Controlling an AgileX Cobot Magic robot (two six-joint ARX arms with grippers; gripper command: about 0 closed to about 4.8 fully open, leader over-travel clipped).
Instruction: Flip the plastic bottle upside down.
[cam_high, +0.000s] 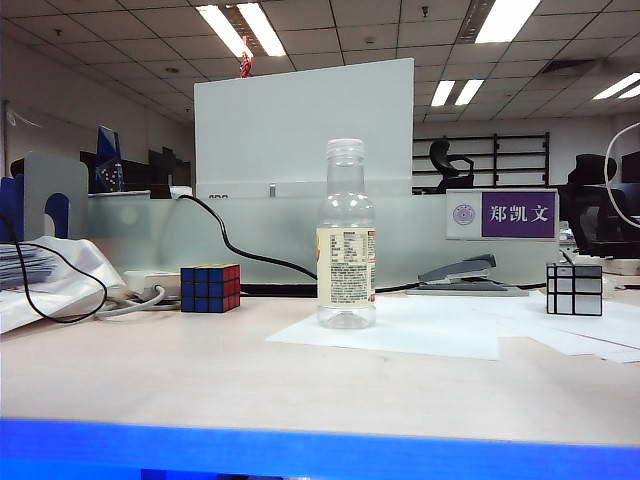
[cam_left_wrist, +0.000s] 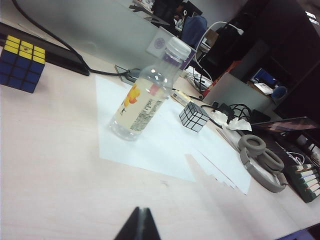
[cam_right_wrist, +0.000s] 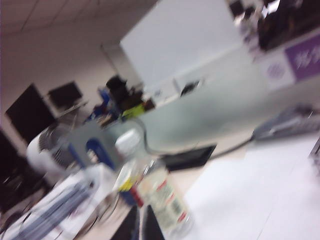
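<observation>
1. The plastic bottle (cam_high: 346, 236), clear with a whitish cap, a narrowed neck and a white and pale-yellow label of fine print, stands upright, cap up, near the middle of the pale wooden table (cam_high: 200, 375). It rests on the near part of a white sheet of paper (cam_high: 420, 330).
2. Nearest the cameras, the left gripper (cam_left_wrist: 139, 226) shows only as two dark fingertips pressed together, closed on nothing, held up over the bare table and well short of the bottle.
3. The right gripper (cam_right_wrist: 139, 226) appears in its blurred wrist view as two dark fingertips with a thin gap between them, nearly closed and empty, with the bottle just beyond them.
4. A multicoloured puzzle cube (cam_high: 210, 288) with blue, red and yellow faces sits on the table to the left of the bottle, apart from it.
5. A silver mirror-faced puzzle cube (cam_high: 574, 289) sits to the right, at the far edge of the loose papers.
6. A grey stapler (cam_high: 468, 276) lies behind the paper, to the right of the bottle.
7. A black cable (cam_high: 235, 245) runs along the table behind the coloured cube.
8. Farthest back, a frosted desk divider (cam_high: 300, 240) carries a purple and white name plate (cam_high: 502, 214).
</observation>
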